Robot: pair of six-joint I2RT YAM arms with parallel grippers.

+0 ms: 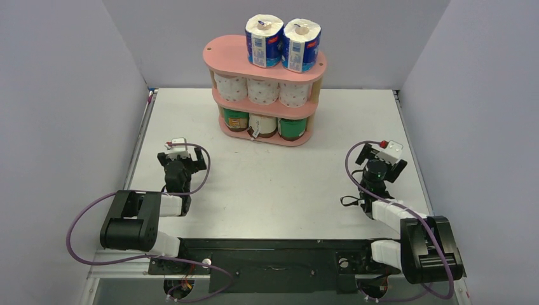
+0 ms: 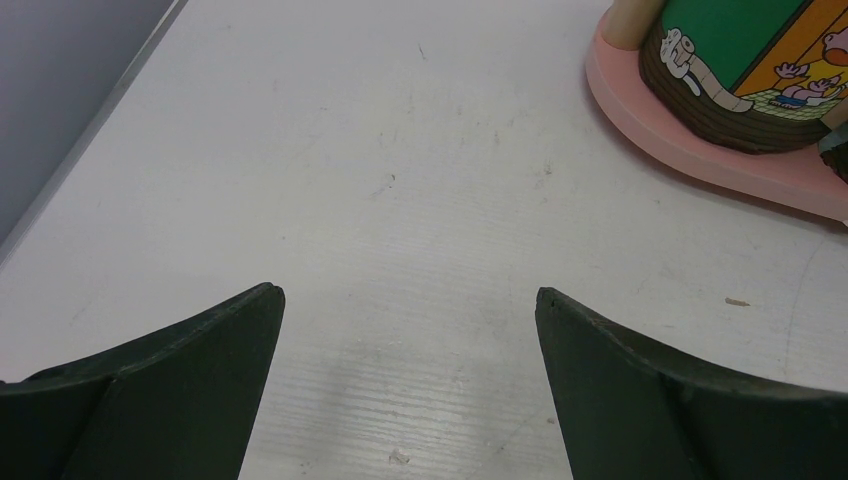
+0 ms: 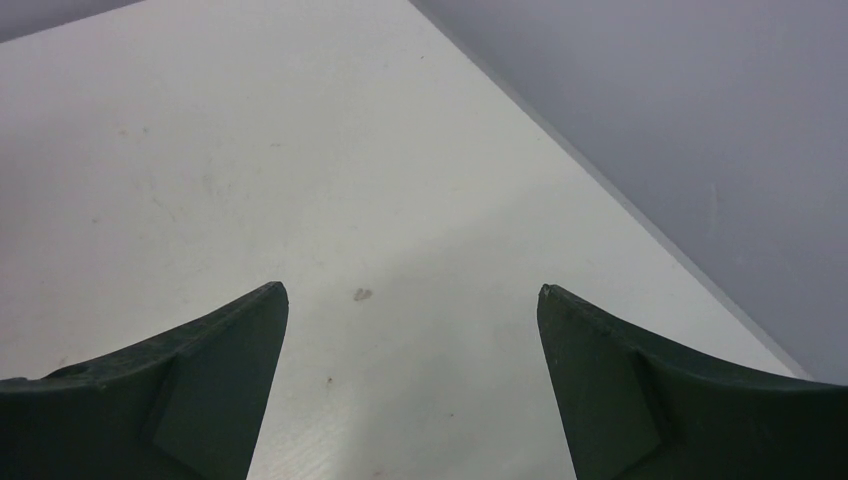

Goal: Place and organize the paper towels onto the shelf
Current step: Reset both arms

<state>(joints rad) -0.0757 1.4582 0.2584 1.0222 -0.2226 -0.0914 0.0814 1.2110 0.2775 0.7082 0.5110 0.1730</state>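
The pink three-tier shelf [image 1: 224, 53] stands at the back middle of the table. Two blue-and-white paper towels [image 1: 265, 40] [image 1: 301, 45] stand on its top board. Three white dotted rolls [image 1: 263, 91] fill the middle tier. Green, beige and brown rolls [image 1: 235, 119] sit on the bottom tier. My left gripper [image 1: 178, 149] hovers open over the bare table at the near left, with nothing between its fingers [image 2: 200, 350]. In the left wrist view the shelf's base [image 2: 700, 165] and a green roll [image 2: 745, 60] show at the top right. My right gripper [image 1: 380, 152] stands open and empty at the near right.
Grey walls enclose the table on the left, back and right. The right wall [image 3: 680, 120] runs close along the table edge beside my right gripper. Purple cables [image 1: 76, 222] loop off both arms near their bases.
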